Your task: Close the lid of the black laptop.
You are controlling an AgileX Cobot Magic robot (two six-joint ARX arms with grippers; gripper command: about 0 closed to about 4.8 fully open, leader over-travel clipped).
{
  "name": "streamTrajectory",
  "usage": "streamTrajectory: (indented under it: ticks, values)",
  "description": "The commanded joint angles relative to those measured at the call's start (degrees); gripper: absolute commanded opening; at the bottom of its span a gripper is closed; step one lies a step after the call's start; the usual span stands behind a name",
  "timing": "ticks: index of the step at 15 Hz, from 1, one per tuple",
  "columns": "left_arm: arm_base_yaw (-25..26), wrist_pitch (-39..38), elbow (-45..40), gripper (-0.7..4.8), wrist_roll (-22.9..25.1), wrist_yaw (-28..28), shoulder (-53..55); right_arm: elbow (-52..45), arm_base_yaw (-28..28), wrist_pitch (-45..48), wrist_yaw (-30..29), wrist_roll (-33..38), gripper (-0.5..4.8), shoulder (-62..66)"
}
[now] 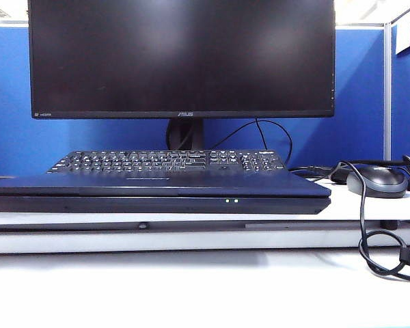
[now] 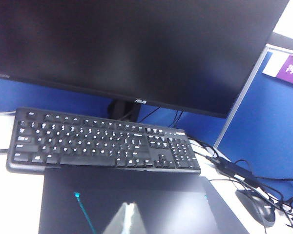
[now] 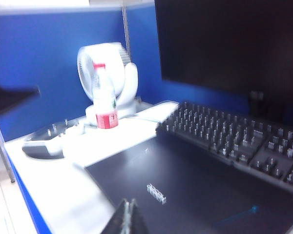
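The black laptop [image 1: 157, 203] sits at the desk's front edge with two green LEDs lit on its front. Its lid [image 1: 157, 184] lies flat down on the base, plain dark outer face up. The left wrist view looks down on the lid [image 2: 151, 195], with my left gripper [image 2: 129, 207] held high, tips pressed together and holding nothing. High in front of the laptop hangs my right gripper [image 3: 128, 204], likewise shut and empty. Neither gripper shows in the exterior view.
A separate black keyboard [image 1: 167, 160] lies right behind the laptop, under the large ASUS monitor [image 1: 181, 55]. A mouse [image 1: 377, 181] and looping cables [image 1: 383, 260] are at the right. A white fan [image 3: 107, 73] and a bottle [image 3: 105, 105] stand at the left.
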Motion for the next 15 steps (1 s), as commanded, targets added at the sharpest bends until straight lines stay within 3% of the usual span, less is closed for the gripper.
streamTrajectory:
  ticks: [1, 6, 9, 12, 15]
  values:
    - [0.0, 1.1, 0.1, -0.03, -0.1, 0.4, -0.1, -4.6, 0.0, 2.4, 0.5, 1.5, -0.01, -5.1]
    - [-0.1, 1.1, 0.1, -0.03, 0.2, 1.6, -0.1, -9.2, -0.2, 1.7, 1.0, 4.2, -0.01, -11.4]
    - [-0.1, 1.1, 0.0, -0.03, 0.8, 1.8, -0.1, -10.6, -0.3, 2.4, 3.7, 1.7, -0.01, -11.4]
    - [-0.1, 1.1, 0.0, -0.03, 0.7, 1.9, -0.1, -17.3, -0.3, 7.8, 3.5, 1.9, -0.01, -11.4]
    - [-0.1, 1.1, 0.0, -0.03, 0.7, 1.8, -0.1, -24.8, -0.3, 19.5, 6.6, 3.0, -0.01, -11.4]
